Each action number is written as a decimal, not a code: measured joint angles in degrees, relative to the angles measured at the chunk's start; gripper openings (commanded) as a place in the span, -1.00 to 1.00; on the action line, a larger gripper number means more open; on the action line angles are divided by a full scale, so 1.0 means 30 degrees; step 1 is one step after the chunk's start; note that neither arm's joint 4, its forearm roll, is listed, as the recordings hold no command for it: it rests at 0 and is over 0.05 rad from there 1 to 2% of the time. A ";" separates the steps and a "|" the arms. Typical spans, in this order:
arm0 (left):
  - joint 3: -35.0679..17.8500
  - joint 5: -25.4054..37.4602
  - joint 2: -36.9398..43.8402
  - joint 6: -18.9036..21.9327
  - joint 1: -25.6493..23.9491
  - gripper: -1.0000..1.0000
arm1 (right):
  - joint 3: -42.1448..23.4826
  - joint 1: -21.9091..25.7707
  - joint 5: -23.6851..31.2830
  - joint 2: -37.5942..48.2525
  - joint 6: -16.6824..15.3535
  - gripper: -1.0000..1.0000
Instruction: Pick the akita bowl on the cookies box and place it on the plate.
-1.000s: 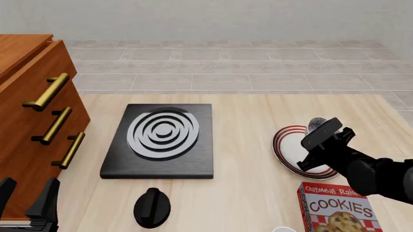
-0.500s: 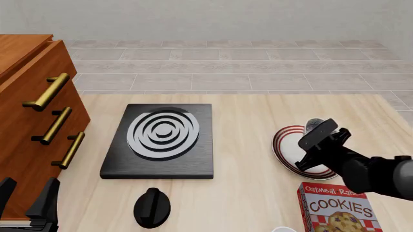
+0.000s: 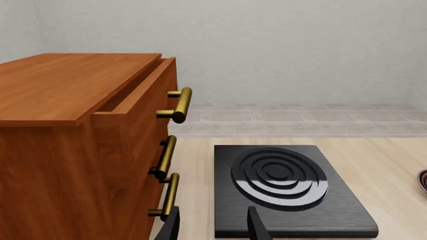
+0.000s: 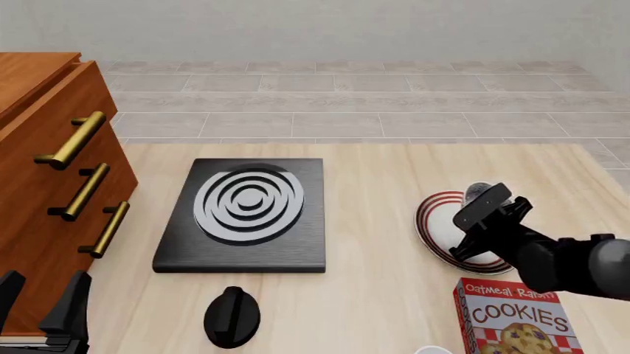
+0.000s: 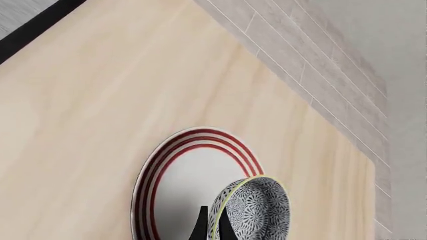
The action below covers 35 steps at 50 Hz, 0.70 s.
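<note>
The akita bowl (image 5: 257, 210) is tilted on its edge over the far side of the plate (image 5: 175, 186), its speckled inside facing the right wrist camera. My right gripper (image 5: 213, 227) is shut on the bowl's rim. In the front view the right gripper (image 4: 480, 225) hangs low over the plate (image 4: 435, 215), and the bowl (image 4: 479, 190) peeks out behind it. Whether the bowl touches the plate I cannot tell. The cookies box (image 4: 512, 317) lies at the front edge, near side of the plate, with nothing on it. My left gripper (image 4: 40, 304) stands open and empty at the front left.
A wooden drawer cabinet (image 4: 49, 169) with brass handles fills the left side. A black square slab (image 4: 246, 214) with white rings lies mid-table. A black knob-shaped object (image 4: 232, 316) sits in front of the slab. The left gripper's fingers (image 3: 257, 227) point at the slab (image 3: 287, 185).
My right gripper has sunk slightly and drifted a little left over the plate, carrying the bowl. The left arm has not moved.
</note>
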 measured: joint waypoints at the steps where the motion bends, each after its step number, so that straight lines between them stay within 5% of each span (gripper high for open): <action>1: 0.0000 0.0000 0.0000 0.0000 0.0000 1.00 | -0.0012 -0.0013 -0.0030 0.0042 -0.0009 -1.00; 35: 0.0000 0.0000 0.0000 0.0000 0.0000 1.00 | -0.0278 0.0000 -0.1378 0.1656 -0.0485 -1.00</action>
